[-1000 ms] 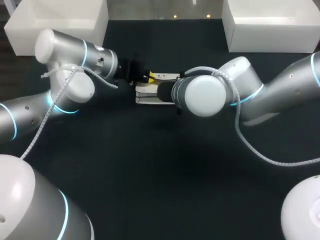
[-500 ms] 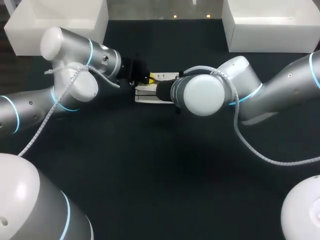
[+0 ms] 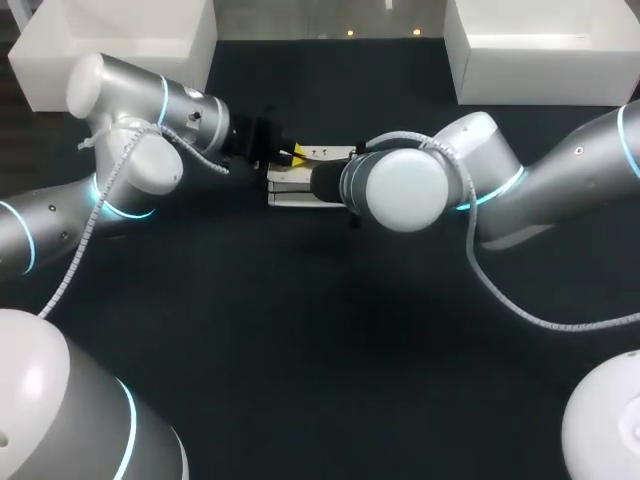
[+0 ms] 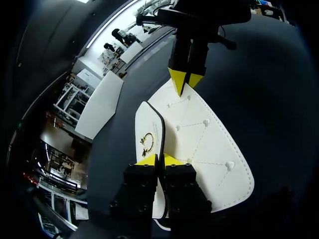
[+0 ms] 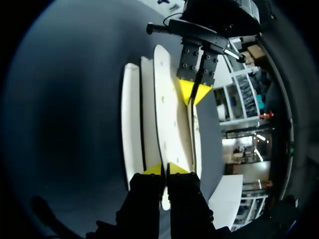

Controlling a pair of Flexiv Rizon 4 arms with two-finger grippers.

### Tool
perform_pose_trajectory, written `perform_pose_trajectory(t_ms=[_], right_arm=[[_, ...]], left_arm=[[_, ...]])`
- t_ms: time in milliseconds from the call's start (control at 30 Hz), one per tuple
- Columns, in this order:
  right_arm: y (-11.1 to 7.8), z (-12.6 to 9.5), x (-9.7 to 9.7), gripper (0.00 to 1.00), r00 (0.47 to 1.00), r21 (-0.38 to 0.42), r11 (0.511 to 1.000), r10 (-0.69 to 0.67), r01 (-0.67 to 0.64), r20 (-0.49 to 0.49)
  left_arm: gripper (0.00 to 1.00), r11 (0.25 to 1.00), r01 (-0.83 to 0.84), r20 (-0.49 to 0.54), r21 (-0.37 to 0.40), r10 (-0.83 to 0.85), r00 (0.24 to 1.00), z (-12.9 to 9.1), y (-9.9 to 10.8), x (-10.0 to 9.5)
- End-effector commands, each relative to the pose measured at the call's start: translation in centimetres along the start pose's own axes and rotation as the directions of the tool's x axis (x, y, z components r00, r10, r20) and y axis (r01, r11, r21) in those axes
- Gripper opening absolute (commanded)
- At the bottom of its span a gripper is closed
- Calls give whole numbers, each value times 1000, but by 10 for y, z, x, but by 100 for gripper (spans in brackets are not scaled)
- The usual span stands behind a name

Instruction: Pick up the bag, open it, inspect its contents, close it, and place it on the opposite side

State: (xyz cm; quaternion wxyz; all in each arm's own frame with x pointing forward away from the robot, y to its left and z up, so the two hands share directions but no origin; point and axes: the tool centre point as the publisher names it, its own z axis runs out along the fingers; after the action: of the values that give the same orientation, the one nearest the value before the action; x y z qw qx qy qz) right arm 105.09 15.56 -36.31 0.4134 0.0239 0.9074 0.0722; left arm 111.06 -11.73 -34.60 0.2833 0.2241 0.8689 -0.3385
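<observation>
A white bag (image 3: 295, 188) with a studded flap and a gold clasp (image 4: 147, 142) hangs just above the dark table, held between both arms at mid-table. My left gripper (image 4: 159, 160) is shut on the near edge of the bag's flap (image 4: 204, 144), beside the clasp. My right gripper (image 5: 166, 169) is shut on the edge of another panel of the bag, its yellow tips pinching the thin white panel (image 5: 169, 114). The two grippers face each other across the bag. In the head view my right arm's wrist (image 3: 395, 190) hides its fingers and part of the bag.
Two white bins stand at the back of the table, one at the left (image 3: 120, 40) and one at the right (image 3: 540, 50). Dark table surface (image 3: 330, 330) stretches in front of the bag.
My left arm's elbow has swung a little to the left, and the bag has shifted slightly left with it. Both grips are unchanged.
</observation>
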Motion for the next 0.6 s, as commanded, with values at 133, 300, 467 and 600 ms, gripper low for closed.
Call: perform_pose_trajectory(t_ms=[133,300,467,600], right_arm=[[-4,0,2,0,1000,0,1000,0,0,2],[-4,0,2,0,1000,0,1000,0,0,2],[-4,0,2,0,1000,0,1000,0,0,2],[-4,0,2,0,1000,0,1000,0,0,2]], left_arm=[[33,1000,0,3,1,0,1000,0,-6,-2],[16,1000,-6,2,22,6,1000,5,-13,-4],[0,999,-30,-24,19,30,999,14,-18,0],[0,999,-30,-32,14,30,999,14,-13,2]])
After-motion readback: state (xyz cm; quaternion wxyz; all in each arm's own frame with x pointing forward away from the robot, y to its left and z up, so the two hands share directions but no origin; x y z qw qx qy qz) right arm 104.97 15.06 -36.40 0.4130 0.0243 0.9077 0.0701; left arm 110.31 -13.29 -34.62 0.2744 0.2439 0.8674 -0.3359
